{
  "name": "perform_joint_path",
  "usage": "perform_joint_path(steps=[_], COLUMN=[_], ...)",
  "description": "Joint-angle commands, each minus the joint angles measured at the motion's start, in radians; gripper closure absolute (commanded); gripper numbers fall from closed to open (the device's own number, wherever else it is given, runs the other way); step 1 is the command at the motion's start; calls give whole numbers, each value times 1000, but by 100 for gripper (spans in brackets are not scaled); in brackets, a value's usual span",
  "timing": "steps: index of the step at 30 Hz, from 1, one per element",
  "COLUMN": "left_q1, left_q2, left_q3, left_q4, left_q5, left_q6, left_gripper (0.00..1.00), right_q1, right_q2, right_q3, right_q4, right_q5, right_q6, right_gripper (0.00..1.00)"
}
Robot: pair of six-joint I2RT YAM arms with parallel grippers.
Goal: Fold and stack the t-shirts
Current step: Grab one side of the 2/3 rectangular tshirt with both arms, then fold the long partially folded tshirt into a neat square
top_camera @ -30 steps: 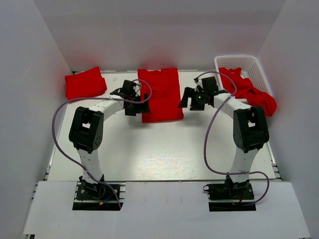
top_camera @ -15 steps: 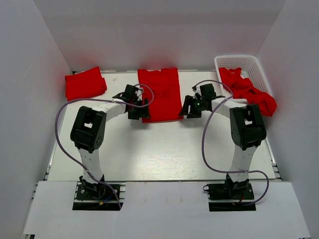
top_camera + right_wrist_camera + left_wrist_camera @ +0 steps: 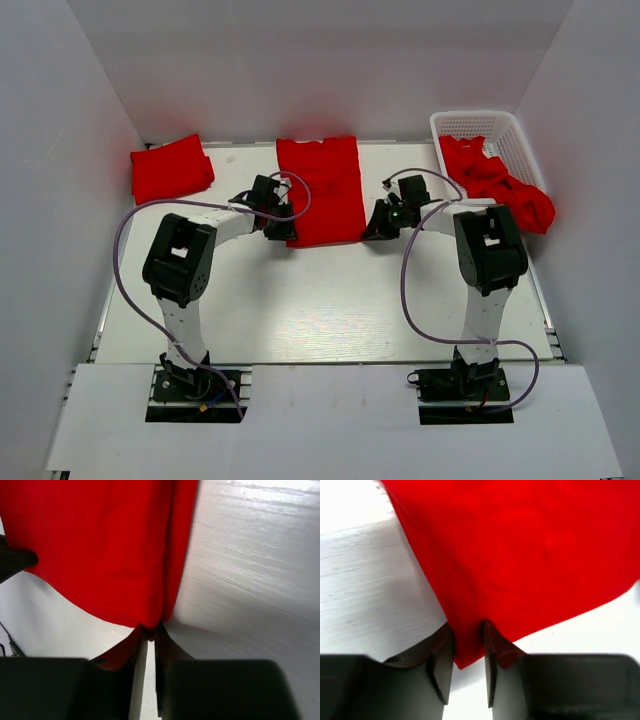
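Pinching the near left corner of the flat shirt, the left gripper has its fingers drawn in on a narrow fold of red cloth, which fills the slit between them in the left wrist view. The right gripper does the same at the near right corner: its jaws are almost together, with the hem nipped between them (only a sliver of red shows in the gap). This shirt lies spread out at the middle of the far edge of the counter, its near hem toward the arms and both grippers low at that hem, one at each side. A second shirt, folded, sits in the far left corner, well apart from the first. In the far right corner a white basket holds a rumpled heap of shirts, part of it spilling over the near rim toward the right edge.
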Motion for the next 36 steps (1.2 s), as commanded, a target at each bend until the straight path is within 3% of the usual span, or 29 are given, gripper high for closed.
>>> perform_joint_path(steps=[1, 4, 10, 14, 18, 22, 28, 33, 36], left_q1=[-12, -21, -31, -54, -84, -94, -94, -74, -64], left_q2=[19, 6, -87, -207, -354, -449, -480, -410, -339], left_q3=[-42, -52, -110, -142, -180, -202, -127, 8, 108], left_q4=[-74, -74, -124, -222, -296, -389, -446, -500, -522], left_q5=[-10, -10, 13, 88, 244, 289, 355, 320, 220], left_q6=[6, 6, 6, 21, 41, 9, -16, -34, -47], left_gripper=[63, 70, 86, 86, 86, 85, 83, 83, 88], right_q1=[10, 13, 28, 42, 62, 84, 90, 84, 82], right_q2=[7, -26, -146, -321, -579, -758, -916, -838, -741], right_q3=[-41, -92, -211, -373, -477, -557, -493, -361, -256], right_q4=[33, 75, 142, 142, 28, -49, -183, -212, -200], right_q5=[32, 88, 102, 110, 115, 159, 203, 199, 236], right_q6=[-7, -5, -48, -76, -68, -1, 60, 44, 14], right_gripper=[87, 100, 100, 100, 100, 100, 100, 100, 100])
